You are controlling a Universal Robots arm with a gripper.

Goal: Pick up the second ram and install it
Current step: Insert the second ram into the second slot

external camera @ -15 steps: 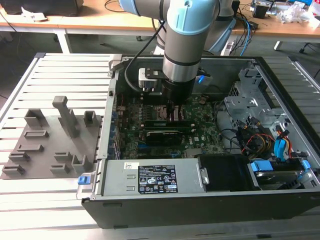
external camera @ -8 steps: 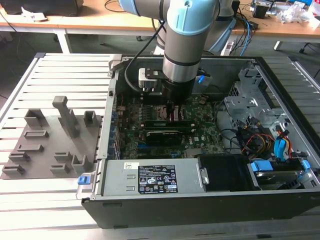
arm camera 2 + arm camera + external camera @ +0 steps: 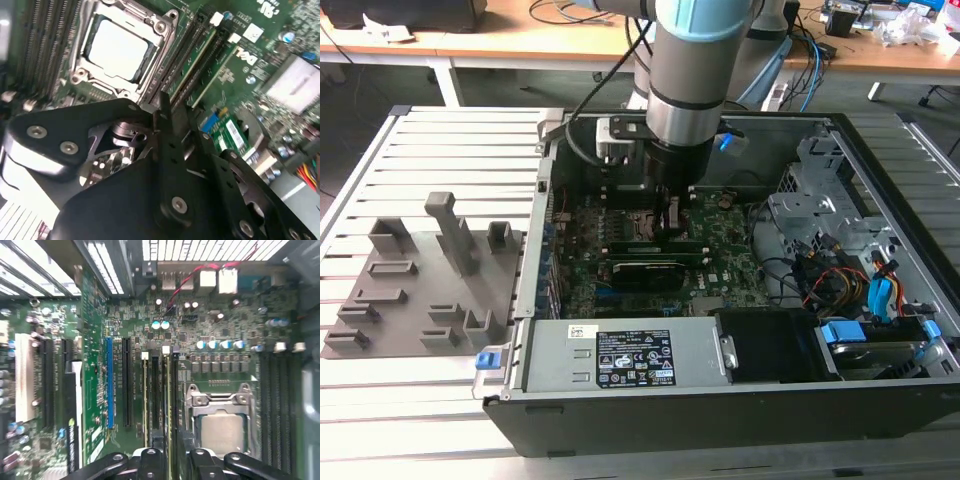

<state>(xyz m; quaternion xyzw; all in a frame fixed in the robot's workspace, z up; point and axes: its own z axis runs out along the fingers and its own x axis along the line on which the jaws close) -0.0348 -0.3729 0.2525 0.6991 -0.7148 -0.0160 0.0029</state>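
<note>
— Where was your tool then, and what did it have?

— It was down inside the open computer case, over the motherboard, just beside the processor socket. In the exterior view my fingers stood part open, with nothing gripped between them.

— And the ram itself?

— It stood on edge under the tool, at the bank of memory slots next to the socket. In the second wrist view one green stick lay along a slot there, and my fingers rose right in front of that row. I could not tell whether the stick under me was fully seated.

— What lay around it?

— A black expansion card sat near the slots. The grey power supply was along the near wall. Outside the case, on the exterior view's left, a grey fixture tray rested on the slatted surface
</note>
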